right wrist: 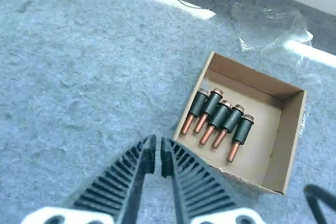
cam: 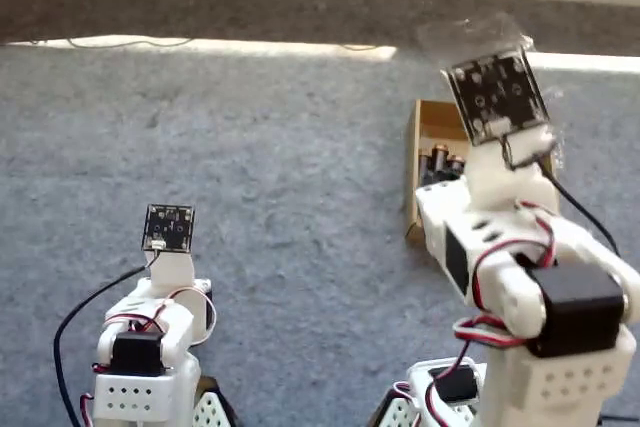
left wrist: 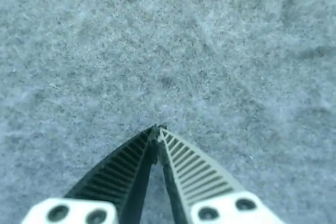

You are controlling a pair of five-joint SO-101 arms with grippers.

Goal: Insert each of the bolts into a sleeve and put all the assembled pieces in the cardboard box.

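Completion stage, by judgement; next, only a check for strays and a retreat. Left gripper (left wrist: 157, 128): pressed together, empty, above grey mat (left wrist: 241, 45); right gripper (right wrist: 158, 142): closed to a narrow slit, holding nothing, just beside cardboard box (right wrist: 292, 145); 5 assembled pieces (right wrist: 220, 117) side by side inside.

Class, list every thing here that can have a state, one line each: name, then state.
cardboard box, open on top
assembled pieces, five, lying side by side in the box
left hand, shut, empty
right hand, shut, empty
plastic bag, crumpled
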